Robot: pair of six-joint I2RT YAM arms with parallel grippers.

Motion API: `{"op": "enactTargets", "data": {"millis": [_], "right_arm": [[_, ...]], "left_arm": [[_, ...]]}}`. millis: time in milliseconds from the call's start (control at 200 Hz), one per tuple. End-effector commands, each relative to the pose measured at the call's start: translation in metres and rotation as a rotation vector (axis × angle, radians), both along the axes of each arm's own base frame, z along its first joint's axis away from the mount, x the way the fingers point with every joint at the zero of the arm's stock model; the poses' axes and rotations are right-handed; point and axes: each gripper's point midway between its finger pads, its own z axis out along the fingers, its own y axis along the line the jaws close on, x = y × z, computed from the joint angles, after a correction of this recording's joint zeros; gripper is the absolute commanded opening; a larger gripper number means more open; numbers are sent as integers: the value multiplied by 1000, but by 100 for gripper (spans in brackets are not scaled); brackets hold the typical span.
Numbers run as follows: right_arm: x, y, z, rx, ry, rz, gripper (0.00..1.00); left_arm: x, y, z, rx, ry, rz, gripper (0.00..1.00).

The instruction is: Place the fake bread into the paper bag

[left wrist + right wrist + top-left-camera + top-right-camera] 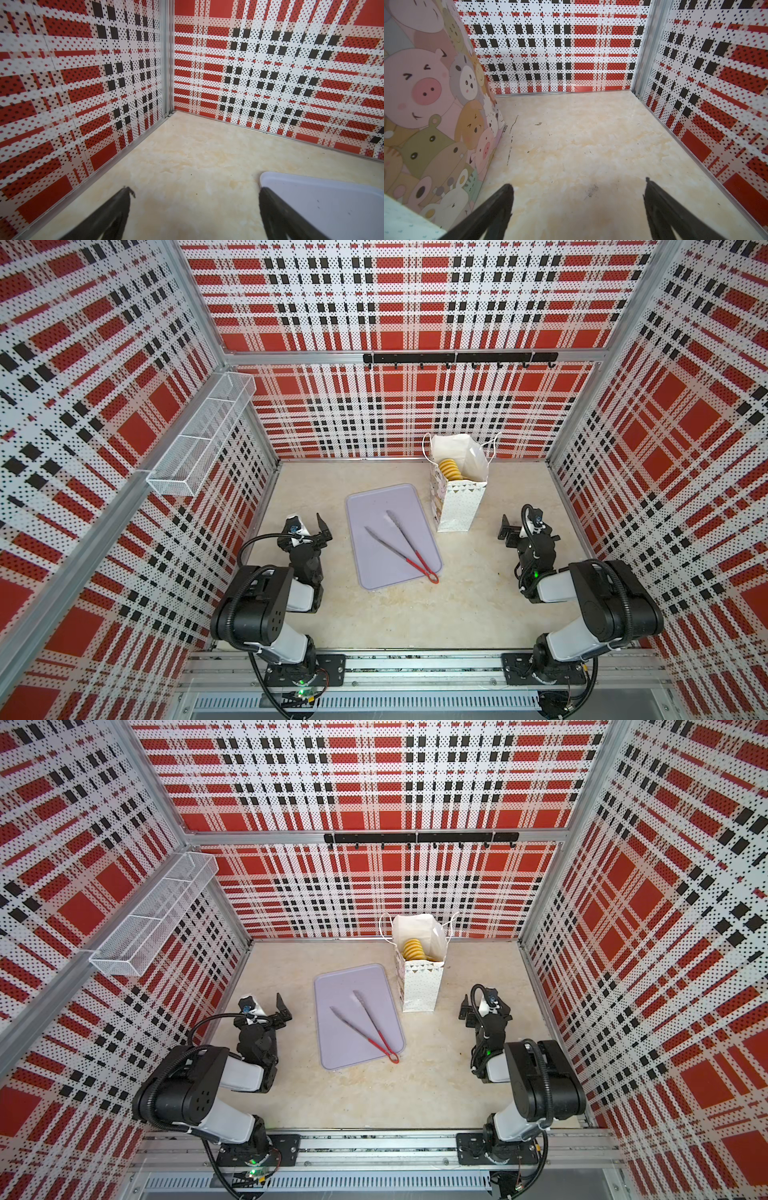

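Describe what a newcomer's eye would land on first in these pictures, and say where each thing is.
Red, black and white plaid walls surround everything. At the back of the table stands a white paper bag with yellow ribbed bread showing in its open top. Left of it and nearer the arms, red-handled tongs lie on a lavender tray, flanked by the open, empty left hand and right hand.

1 paper bag (461,506), 1 visible fake bread (451,470), 1 tray (370,506), 1 tongs (422,561), 1 basket (199,439)
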Motion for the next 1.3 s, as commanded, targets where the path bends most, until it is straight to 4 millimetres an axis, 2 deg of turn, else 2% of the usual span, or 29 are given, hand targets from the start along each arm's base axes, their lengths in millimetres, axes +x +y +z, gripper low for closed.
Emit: {"op": "enactTargets", "data": {"millis": [0, 125, 1298], "right_arm": [[2, -3, 2, -9, -9, -5, 100], [2, -3, 1, -10, -6, -6, 100], [2, -2, 2, -11, -9, 0, 100]], "left_arm": [[0, 0, 6, 15, -22, 4, 98], [4, 0, 5, 8, -14, -27, 98], [4, -1, 5, 7, -15, -28, 98]]}}
